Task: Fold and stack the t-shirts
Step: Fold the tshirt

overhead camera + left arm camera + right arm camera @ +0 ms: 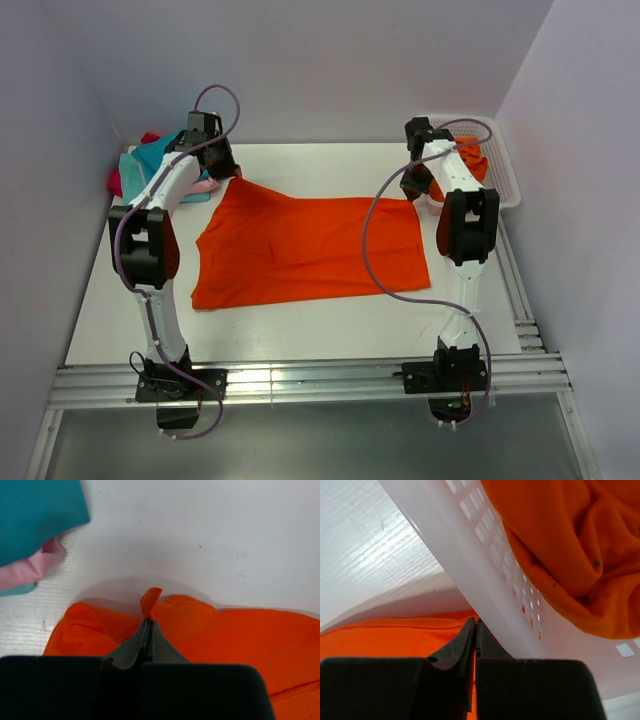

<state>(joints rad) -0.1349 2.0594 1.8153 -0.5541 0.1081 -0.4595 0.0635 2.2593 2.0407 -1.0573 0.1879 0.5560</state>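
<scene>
A bright orange t-shirt (305,250) lies spread on the white table. My left gripper (232,176) is shut on its far left corner; a pinch of orange cloth (150,602) sticks out past the fingertips (148,622). My right gripper (416,196) is shut on the shirt's far right corner (395,635), right beside the basket wall. Folded teal (35,515) and pale pink (30,567) t-shirts lie at the far left, with a crimson one (116,182) under them. Another orange t-shirt (560,545) lies crumpled in the basket.
The white plastic lattice basket (505,175) stands at the far right corner, its wall (485,575) close against my right gripper. Grey walls close in the table on three sides. An aluminium rail (300,380) runs along the near edge.
</scene>
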